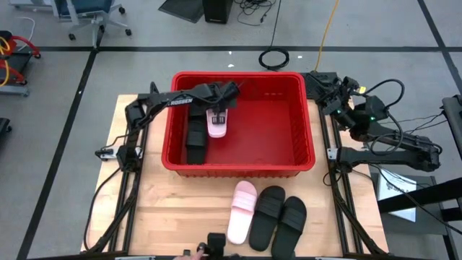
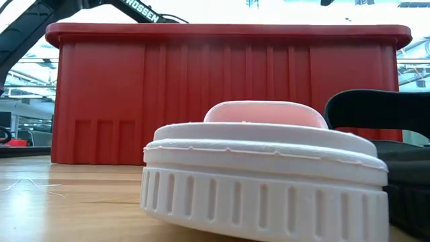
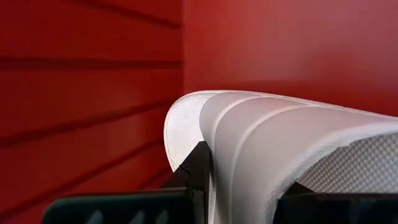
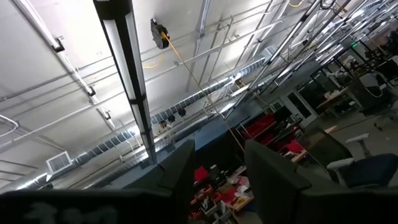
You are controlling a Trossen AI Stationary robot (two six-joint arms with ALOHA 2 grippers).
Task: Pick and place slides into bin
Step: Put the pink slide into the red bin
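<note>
The left pincer is reaching into the red bin, pinching a pink-and-white slide near the bin's back-left part. In the left wrist view the slide's pale strap is sitting between the dark fingers, w/ red walls behind. A black slide is lying just beside it inside the bin; there may be two stacked, hard to tell. On the tabletop in front of the bin, a pink slide and two black slides are lying side by side. The right pincer is waiting off to the bin's right, pointing at the ceiling, fingers spread.
</note>
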